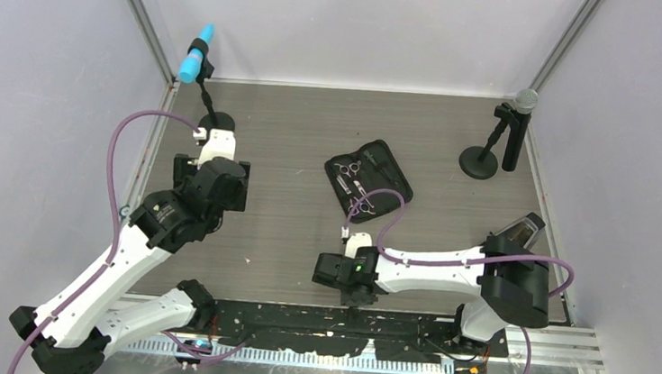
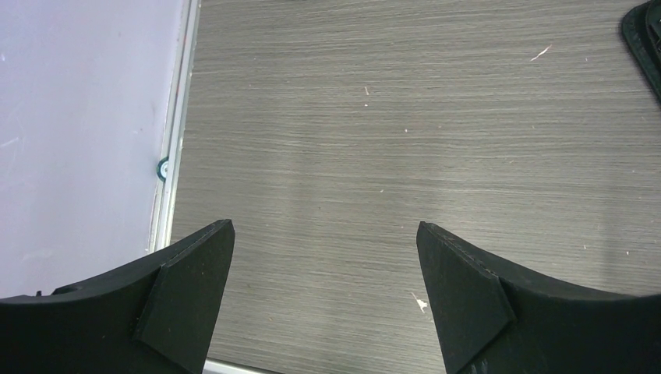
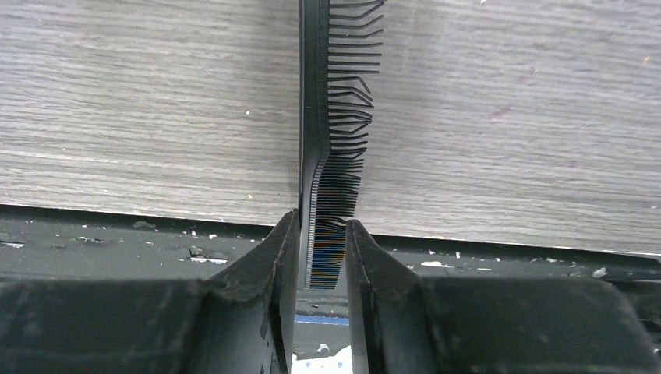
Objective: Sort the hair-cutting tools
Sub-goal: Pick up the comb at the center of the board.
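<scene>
A long thin black comb (image 3: pixel 335 117) lies on the wooden tabletop, with its near end over the black strip at the table's front edge. My right gripper (image 3: pixel 323 220) is shut on that near end, one finger pressed against the spine and the other against the teeth. Several teeth farther along are bent. In the top view the right gripper (image 1: pixel 350 284) sits low at the front edge and hides the comb. Two silver scissors (image 1: pixel 347 167) (image 1: pixel 364 204) lie in the open black case (image 1: pixel 391 179). My left gripper (image 2: pixel 326 234) hangs open over bare table.
A blue-headed microphone (image 1: pixel 196 53) stands at the back left and a grey-headed one (image 1: pixel 523 100) at the back right. A corner of the case (image 2: pixel 647 39) shows in the left wrist view. The left wall rail (image 2: pixel 175 156) runs close by.
</scene>
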Available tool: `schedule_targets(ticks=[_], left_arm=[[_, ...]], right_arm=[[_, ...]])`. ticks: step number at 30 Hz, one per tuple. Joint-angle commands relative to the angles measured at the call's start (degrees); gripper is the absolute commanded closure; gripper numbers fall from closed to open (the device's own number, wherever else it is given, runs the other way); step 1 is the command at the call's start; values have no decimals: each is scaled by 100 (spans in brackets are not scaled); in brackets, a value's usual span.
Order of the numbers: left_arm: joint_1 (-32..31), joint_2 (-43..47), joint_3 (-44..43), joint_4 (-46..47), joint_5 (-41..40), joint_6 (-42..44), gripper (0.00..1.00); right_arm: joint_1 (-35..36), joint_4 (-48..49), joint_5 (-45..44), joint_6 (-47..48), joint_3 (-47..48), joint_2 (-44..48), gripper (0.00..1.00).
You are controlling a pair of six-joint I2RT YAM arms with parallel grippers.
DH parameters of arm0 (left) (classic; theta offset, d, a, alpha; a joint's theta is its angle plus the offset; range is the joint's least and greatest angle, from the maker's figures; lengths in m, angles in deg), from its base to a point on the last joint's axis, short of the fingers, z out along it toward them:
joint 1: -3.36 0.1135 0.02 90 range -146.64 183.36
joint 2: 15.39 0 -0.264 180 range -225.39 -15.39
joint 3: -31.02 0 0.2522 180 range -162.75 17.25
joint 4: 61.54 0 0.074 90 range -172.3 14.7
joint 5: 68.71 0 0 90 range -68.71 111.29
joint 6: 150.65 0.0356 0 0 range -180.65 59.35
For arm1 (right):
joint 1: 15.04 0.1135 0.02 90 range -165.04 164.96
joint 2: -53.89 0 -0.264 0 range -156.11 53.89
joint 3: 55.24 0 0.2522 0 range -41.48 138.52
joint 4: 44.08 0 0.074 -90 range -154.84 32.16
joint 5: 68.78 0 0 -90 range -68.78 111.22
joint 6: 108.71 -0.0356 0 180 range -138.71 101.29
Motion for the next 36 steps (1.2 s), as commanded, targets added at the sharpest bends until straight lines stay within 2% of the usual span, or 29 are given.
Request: schedule_targets(ticks=[1,5,9,12,15,20,27,33,36], left_arm=[[47,36,20,176,-49,63,10],[40,-51,-86,-37,612,-414,9],[43,-100,308,276,2165,-1250,9],[38,-124,899,1055,3182,-1754,10],[44,-222,1443,2012,3848,-2127,10],[35,-754,2147,3655,5288,-2617,11],[-60,-1750,2807,5567,6262,-3360,14],[-286,-2573,2752,6428,6520,-3697,18],[-388,-2847,2644,6544,6480,-3732,21]], right_arm=[[-26,-277,-474,247,270,229,95],[-33,-136,-520,380,256,386,95],[-35,105,-503,503,193,470,95],[-35,250,-496,578,130,544,95],[-35,367,-503,607,29,716,95],[-35,586,-561,687,-96,916,95],[-44,764,-564,893,-15,893,95],[-69,836,-569,1019,10,959,95],[-92,871,-568,1047,7,997,95]])
